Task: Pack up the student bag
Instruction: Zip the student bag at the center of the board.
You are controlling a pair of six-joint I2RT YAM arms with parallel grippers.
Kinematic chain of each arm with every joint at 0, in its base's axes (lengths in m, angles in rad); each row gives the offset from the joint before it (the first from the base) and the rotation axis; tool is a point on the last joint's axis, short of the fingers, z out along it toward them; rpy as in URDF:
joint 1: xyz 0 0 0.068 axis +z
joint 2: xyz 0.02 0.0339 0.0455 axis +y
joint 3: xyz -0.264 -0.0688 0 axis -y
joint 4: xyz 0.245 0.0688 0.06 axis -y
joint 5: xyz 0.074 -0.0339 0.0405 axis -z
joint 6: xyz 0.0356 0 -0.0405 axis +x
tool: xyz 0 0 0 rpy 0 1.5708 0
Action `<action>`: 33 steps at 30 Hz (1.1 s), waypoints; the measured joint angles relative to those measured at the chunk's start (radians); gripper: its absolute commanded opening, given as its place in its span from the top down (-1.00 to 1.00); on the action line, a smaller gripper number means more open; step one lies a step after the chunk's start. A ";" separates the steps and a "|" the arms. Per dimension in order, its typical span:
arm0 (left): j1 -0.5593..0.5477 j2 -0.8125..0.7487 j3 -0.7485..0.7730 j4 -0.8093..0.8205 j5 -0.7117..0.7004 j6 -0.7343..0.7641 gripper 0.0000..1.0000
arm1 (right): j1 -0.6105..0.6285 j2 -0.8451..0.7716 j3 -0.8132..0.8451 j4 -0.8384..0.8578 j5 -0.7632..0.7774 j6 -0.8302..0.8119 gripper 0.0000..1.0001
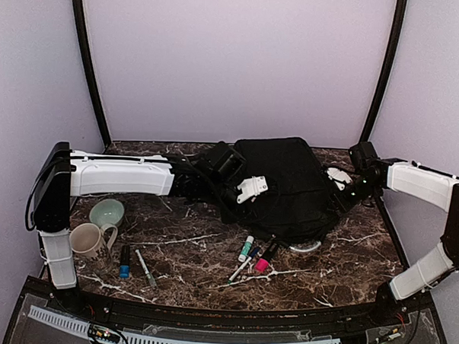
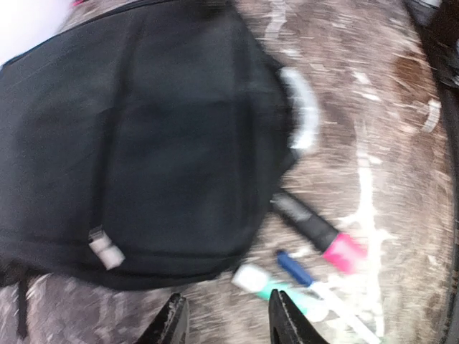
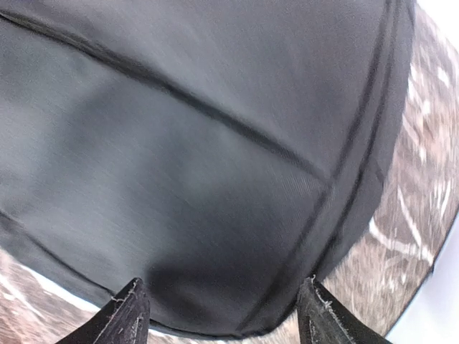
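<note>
So student bag (image 1: 290, 182) lies flat mid-frame in top view; left gripper (image 2: 226, 324) over its left side, right gripper (image 3: 224, 319) at right edge, both w/ fingers apart, empty.

The dark marble bench (image 1: 196, 243) has white veins. The black bag (image 1: 282, 186) lies flat at its far middle. Just off the bag's near edge is a loose cluster: a green-and-white marker (image 1: 246, 248), a pink-capped marker (image 1: 262, 263) and a blue-capped white pen (image 1: 238, 274). A pale curved thing (image 1: 308, 248) shows from under the bag's edge. At the left sit a green bowl (image 1: 107, 211) and, just beside it, a mug (image 1: 89, 242). Nearer lie a blue-capped marker (image 1: 124, 262) and a grey pen (image 1: 144, 267).
</note>
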State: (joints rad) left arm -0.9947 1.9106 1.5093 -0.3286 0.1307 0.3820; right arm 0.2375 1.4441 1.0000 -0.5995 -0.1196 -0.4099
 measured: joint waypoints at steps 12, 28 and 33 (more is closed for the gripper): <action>0.226 0.168 0.034 0.071 -0.141 -0.099 0.07 | -0.027 0.177 0.014 0.038 0.136 -0.005 -0.39; 0.058 0.222 0.035 0.253 -0.042 -0.142 0.07 | 0.014 0.503 0.390 -0.013 0.235 -0.061 -0.35; 0.030 0.235 0.035 0.254 -0.034 -0.144 0.08 | 0.073 0.591 0.511 -0.036 0.285 -0.067 -0.33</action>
State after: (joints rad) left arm -0.9646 2.1452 1.5440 -0.0742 0.0967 0.2379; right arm 0.3107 2.0354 1.5112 -0.6357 0.1658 -0.4767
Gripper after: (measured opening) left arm 0.461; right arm 0.669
